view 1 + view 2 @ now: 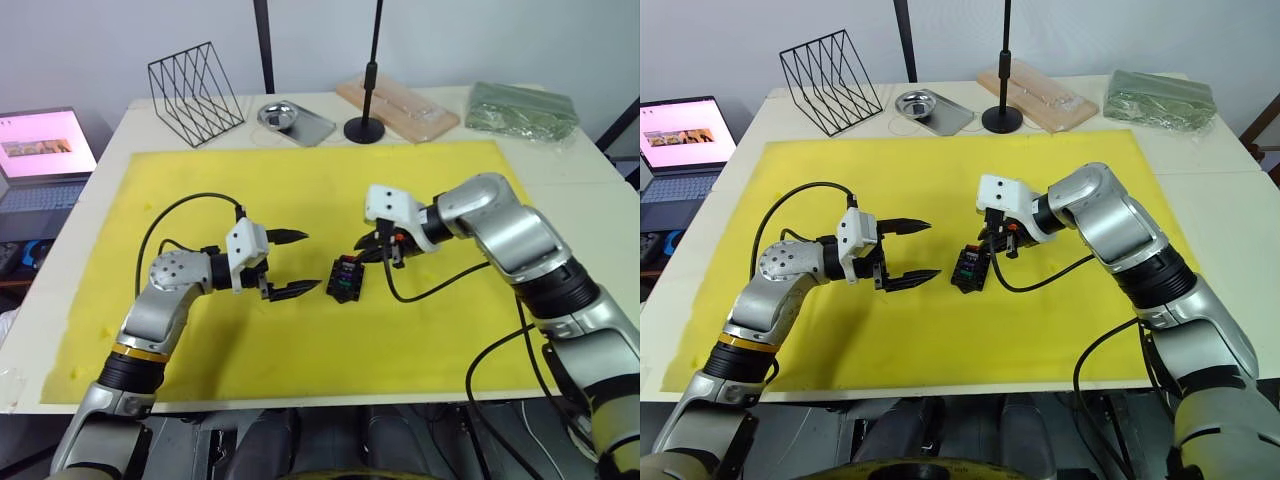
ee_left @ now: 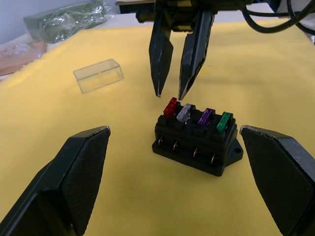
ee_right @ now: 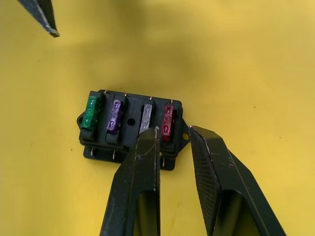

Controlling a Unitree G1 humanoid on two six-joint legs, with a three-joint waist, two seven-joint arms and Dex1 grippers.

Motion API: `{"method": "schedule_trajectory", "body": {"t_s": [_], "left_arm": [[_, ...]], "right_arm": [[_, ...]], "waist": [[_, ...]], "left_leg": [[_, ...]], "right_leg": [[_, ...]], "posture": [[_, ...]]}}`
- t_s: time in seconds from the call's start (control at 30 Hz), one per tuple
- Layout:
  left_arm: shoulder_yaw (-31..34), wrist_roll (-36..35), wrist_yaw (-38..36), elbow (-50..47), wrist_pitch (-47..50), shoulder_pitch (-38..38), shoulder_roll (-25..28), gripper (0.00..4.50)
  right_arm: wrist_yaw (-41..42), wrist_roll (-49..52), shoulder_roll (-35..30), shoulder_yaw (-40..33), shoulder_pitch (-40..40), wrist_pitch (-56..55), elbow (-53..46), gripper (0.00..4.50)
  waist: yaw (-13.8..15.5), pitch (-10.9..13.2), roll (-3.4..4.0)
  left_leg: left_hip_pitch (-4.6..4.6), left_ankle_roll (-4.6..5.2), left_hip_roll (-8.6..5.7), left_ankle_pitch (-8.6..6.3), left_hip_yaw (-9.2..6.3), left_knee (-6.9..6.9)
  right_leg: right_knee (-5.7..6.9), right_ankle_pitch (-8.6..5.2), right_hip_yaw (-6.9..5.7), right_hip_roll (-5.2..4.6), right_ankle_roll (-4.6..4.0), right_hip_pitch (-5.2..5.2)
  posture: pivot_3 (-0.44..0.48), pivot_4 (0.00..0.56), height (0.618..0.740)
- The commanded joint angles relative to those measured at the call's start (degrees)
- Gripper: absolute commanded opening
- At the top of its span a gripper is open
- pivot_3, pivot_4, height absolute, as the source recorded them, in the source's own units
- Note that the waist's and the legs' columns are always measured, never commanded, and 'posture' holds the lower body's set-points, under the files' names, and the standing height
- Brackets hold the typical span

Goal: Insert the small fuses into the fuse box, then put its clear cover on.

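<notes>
The black fuse box (image 2: 197, 142) stands on the yellow mat (image 1: 300, 180) between my two grippers. Four small fuses stick up from its top row: red (image 2: 170, 106), grey (image 2: 184, 112), purple (image 2: 205, 116) and green (image 2: 224, 121). My right gripper (image 3: 173, 130) hovers just above the red and grey end, its fingers a narrow gap apart with nothing between them. My left gripper (image 1: 300, 262) stands wide open just left of the box, pointing at it, empty. The clear cover (image 2: 98, 75) lies on the mat beyond the box in the left wrist view.
Along the table's far edge are a black wire rack (image 1: 195, 80), a metal tray (image 1: 295, 120), a black stand base (image 1: 364, 128), a clear tray with a wooden board (image 1: 397, 105) and a green bag (image 1: 522, 108). A laptop (image 1: 45, 150) sits off the left side.
</notes>
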Motion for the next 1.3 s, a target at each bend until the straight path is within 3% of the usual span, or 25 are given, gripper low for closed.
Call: {"method": "schedule_trajectory", "body": {"t_s": [0.03,0.23,0.4,1.3], "left_arm": [[0.8,0.1,-0.1,-0.5,-1.3,-0.5,0.1,4.50],[1.0,-0.1,-0.1,-0.5,-1.5,-0.1,0.3,4.50],[0.7,0.0,-0.5,0.2,-2.0,-0.6,0.0,4.50],[0.6,-0.1,0.0,-1.6,-0.7,-0.3,0.2,4.50]], "right_arm": [[0.5,1.8,-0.9,-2.7,-0.7,1.0,-3.7,1.04],[-1.8,4.7,-0.3,-5.9,1.5,2.5,-8.0,1.04],[-6.2,4.7,1.2,-6.3,3.8,3.9,-8.9,0.03],[-9.6,3.4,0.9,-3.2,7.4,3.0,-5.3,0.03]], "waist": [[0.0,0.0,0.00],[0.1,0.0,0.00],[0.2,0.0,0.00],[0.1,0.0,-0.01]], "left_leg": [[0.00,0.00,0.00,0.00,0.00,0.00],[0.00,0.01,0.00,-0.01,-0.01,0.00],[0.00,0.02,0.00,-0.01,-0.02,0.00],[0.01,0.03,0.00,-0.02,-0.01,0.01]], "right_leg": [[0.00,0.00,0.00,0.00,0.00,0.00],[0.00,0.00,0.00,0.00,0.00,0.00],[0.01,0.00,0.00,-0.01,0.00,0.00],[0.02,0.00,0.00,0.00,0.00,0.01]], "posture": [[0.000,0.150,0.740],[0.000,0.150,0.740],[0.000,0.150,0.740],[0.000,0.150,0.740]]}}
